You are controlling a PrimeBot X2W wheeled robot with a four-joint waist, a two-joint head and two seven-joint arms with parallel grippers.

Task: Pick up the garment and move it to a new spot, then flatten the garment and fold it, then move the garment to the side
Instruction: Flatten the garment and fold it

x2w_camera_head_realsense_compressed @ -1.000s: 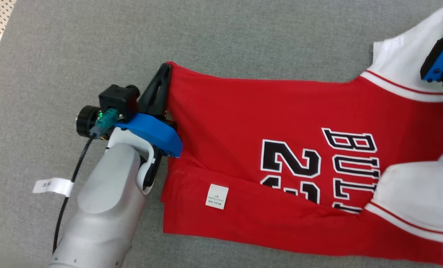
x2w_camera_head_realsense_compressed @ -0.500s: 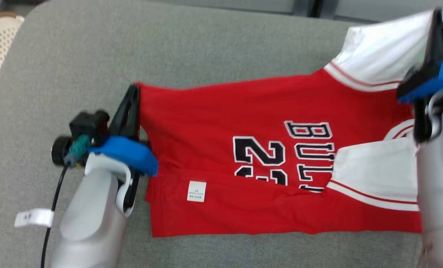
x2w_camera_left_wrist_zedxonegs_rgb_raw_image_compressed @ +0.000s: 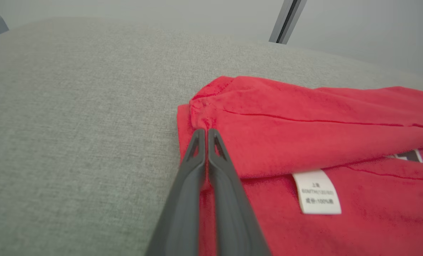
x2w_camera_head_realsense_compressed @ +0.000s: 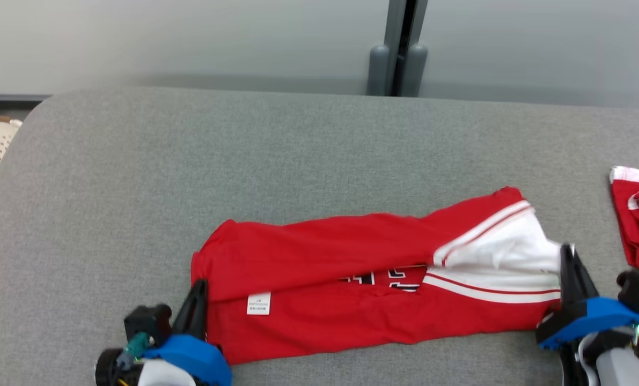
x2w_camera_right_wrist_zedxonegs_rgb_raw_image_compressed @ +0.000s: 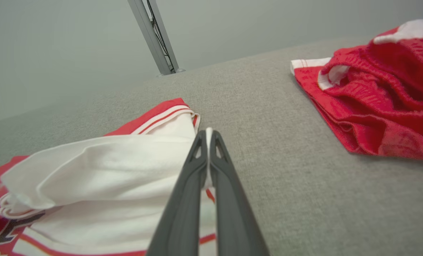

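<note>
Red-and-white jersey garment (x2w_camera_head_realsense_compressed: 324,241), clamped by left gripper (x2w_camera_head_realsense_compressed: 200,285) at lower left and right gripper (x2w_camera_head_realsense_compressed: 566,249) at lower right, could unfold if either pinch slips.

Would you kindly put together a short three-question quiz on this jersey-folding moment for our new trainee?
1. True or false: the left gripper is shut on the hem end of the red jersey.
2. What is pinched in the right gripper? A) the jersey's white sleeve cloth B) a towel C) nothing
3. Fill in: the white care label lies nearer the ____ gripper.

Key: 1 true; 2 A; 3 left.
</note>
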